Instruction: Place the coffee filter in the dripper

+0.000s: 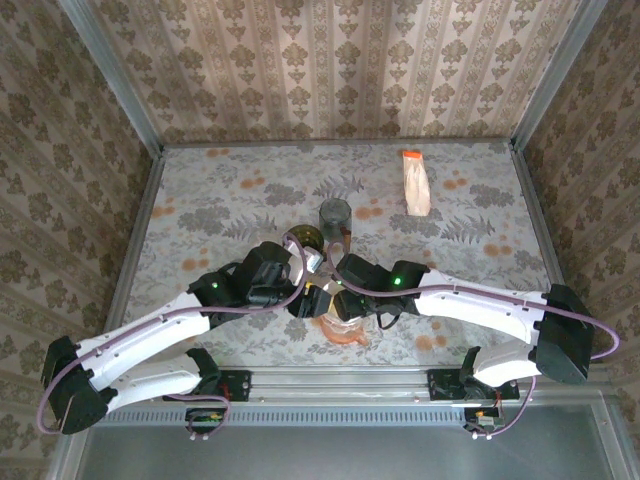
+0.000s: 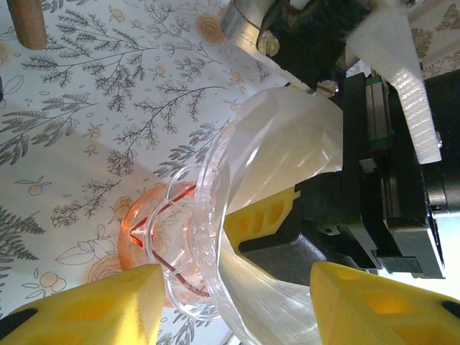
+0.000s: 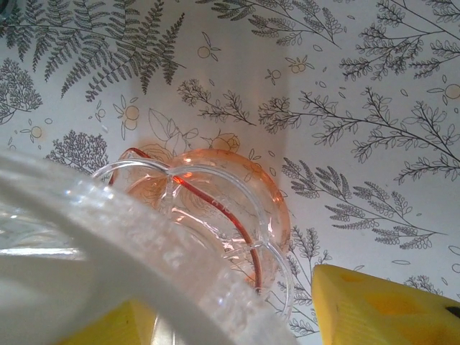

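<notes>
The clear plastic dripper [image 1: 346, 332] with its orange-tinted base [image 3: 215, 194] stands on the patterned table near the front edge, between both arms. The white coffee filter [image 2: 287, 144] lies inside its cone, and its white edge [image 3: 29, 302] also shows at the rim. My left gripper [image 2: 230, 309] is open, with the dripper's upper rim between its yellow fingers [image 2: 79, 305]. My right gripper [image 3: 237, 320] is open too and straddles the dripper's wall. One of its fingers [image 2: 262, 215] is inside the filter, the other [image 3: 388, 309] outside. Both grippers meet over the dripper [image 1: 325, 300].
A dark glass cup [image 1: 335, 215] and a small brownish jar [image 1: 305, 238] stand just behind the grippers. A pack of filters with an orange top [image 1: 415, 185] lies at the back right. A wooden handle [image 2: 27, 21] shows by the glass cup. Wallpapered walls enclose the table.
</notes>
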Robot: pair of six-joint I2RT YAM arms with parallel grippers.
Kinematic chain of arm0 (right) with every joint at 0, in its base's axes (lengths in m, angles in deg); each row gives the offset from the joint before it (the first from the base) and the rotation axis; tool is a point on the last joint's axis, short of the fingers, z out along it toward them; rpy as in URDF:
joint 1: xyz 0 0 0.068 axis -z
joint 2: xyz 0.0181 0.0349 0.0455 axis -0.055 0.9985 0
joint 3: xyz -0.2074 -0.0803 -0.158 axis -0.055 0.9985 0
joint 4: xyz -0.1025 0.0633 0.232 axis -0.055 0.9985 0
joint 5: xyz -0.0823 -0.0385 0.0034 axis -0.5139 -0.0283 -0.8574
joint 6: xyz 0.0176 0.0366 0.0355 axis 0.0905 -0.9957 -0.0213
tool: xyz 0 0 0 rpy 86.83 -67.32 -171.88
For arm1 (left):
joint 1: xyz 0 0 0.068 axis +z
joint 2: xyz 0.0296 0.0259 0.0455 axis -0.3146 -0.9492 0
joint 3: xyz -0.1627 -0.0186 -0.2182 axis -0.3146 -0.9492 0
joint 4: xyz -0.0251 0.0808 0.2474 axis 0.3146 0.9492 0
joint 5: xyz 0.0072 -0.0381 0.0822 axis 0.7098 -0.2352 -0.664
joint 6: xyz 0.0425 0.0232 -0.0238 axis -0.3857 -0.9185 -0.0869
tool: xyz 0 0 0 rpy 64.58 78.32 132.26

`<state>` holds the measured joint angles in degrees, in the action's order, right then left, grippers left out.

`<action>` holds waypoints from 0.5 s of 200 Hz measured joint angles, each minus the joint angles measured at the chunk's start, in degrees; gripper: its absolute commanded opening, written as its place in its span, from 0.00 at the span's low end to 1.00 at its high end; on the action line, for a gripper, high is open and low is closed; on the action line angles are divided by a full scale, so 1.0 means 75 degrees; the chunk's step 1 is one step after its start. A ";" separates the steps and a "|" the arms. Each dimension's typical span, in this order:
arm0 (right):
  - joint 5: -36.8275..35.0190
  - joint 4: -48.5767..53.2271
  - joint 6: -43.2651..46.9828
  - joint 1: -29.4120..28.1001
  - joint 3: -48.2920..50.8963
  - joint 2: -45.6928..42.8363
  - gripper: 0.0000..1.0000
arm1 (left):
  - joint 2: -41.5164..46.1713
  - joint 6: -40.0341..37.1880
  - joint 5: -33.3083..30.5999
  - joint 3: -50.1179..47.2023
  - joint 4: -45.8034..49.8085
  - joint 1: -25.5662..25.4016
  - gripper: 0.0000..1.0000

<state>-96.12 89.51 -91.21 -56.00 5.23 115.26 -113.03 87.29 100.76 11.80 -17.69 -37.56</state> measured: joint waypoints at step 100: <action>-0.0023 -0.0067 -0.0012 0.0000 0.0020 0.0017 0.64 | -0.0172 0.0114 -0.0332 0.0102 0.0256 0.0000 0.42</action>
<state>-96.29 89.01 -91.29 -56.00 5.38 115.39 -114.32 88.15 98.26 12.57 -15.77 -37.56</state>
